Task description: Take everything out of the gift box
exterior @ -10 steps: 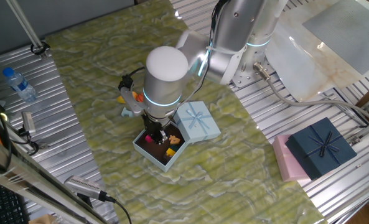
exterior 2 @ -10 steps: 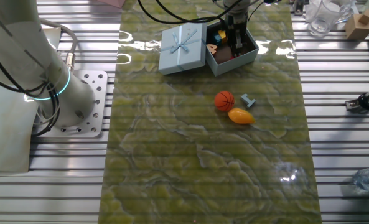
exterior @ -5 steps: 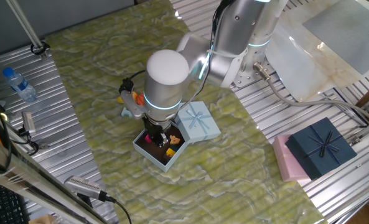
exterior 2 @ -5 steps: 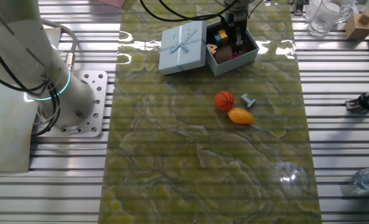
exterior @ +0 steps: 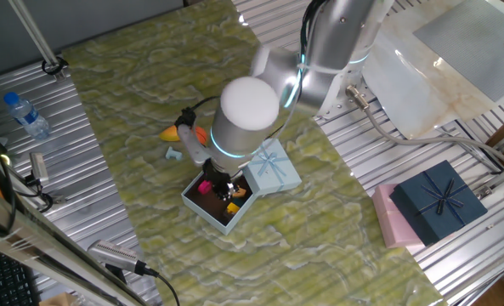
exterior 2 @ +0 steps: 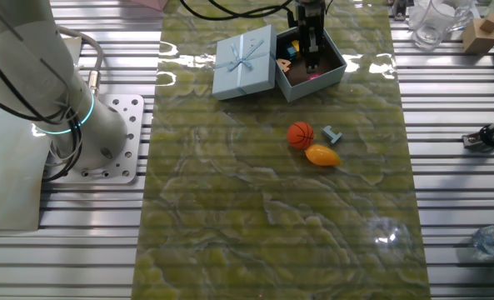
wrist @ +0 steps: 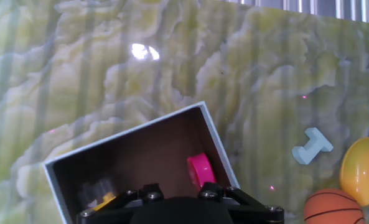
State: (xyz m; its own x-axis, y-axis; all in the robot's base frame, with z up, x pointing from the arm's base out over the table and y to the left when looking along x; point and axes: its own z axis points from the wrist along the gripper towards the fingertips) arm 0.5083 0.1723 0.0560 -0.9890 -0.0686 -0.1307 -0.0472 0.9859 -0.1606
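At lower centre of the hand view, the gripper [wrist: 179,208] hangs over the open gift box [wrist: 218,146]; its fingers show at the bottom edge, partly open. A magenta piece [wrist: 200,172] and a yellow bit [wrist: 101,199] lie inside. Farther right on the green mat [exterior 2: 271,208] rest the basketball [wrist: 332,207], mango [wrist: 360,170] and a pale-blue peg [wrist: 311,147]. The lid [exterior 2: 245,61] sits beside the box.

Your gift box [wrist: 212,134]: pale blue, brown inside; magenta piece [wrist: 200,172]; orange ball [wrist: 333,208]; green marbled bench [wrist: 109,74].
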